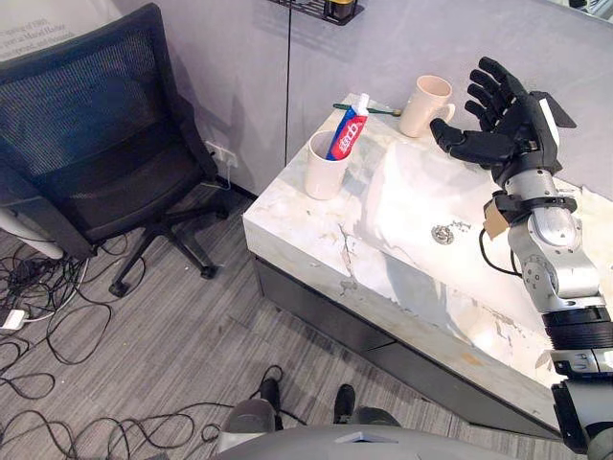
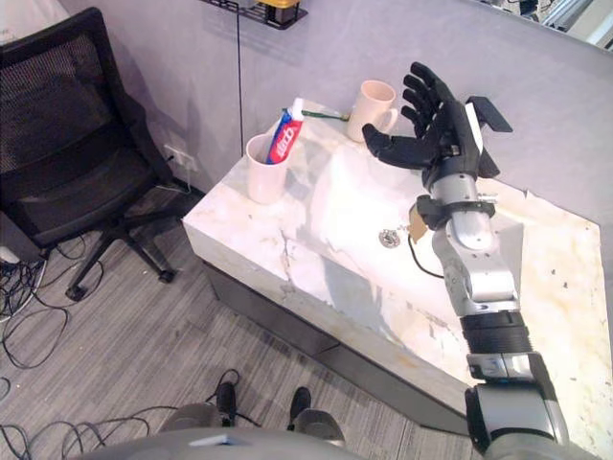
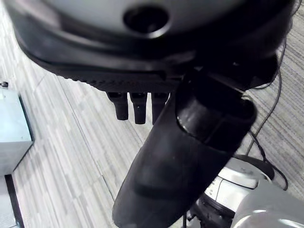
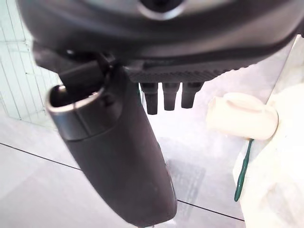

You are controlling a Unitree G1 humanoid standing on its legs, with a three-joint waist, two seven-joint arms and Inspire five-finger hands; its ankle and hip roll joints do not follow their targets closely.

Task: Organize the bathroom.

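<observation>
Toothbrush [image 1: 369, 108], green-handled, lies flat on the marble counter [image 1: 297, 230] at the far edge by the wall, between the white cup [image 1: 326, 165] holding a toothpaste tube [image 1: 348, 129] and the cream mug [image 1: 423, 105]. Nearest, the left hand [image 3: 142, 107] hangs over the floor with fingers relaxed, holding nothing. Farther on, the right hand [image 1: 496, 120] hovers above the sink basin [image 1: 431, 206], fingers spread and empty, just beside the mug. The step looks like reaching for the toothbrush: best to lower the fingertips onto the thin handle clear of the mug, pinch firmly, and lift without knocking either cup.
</observation>
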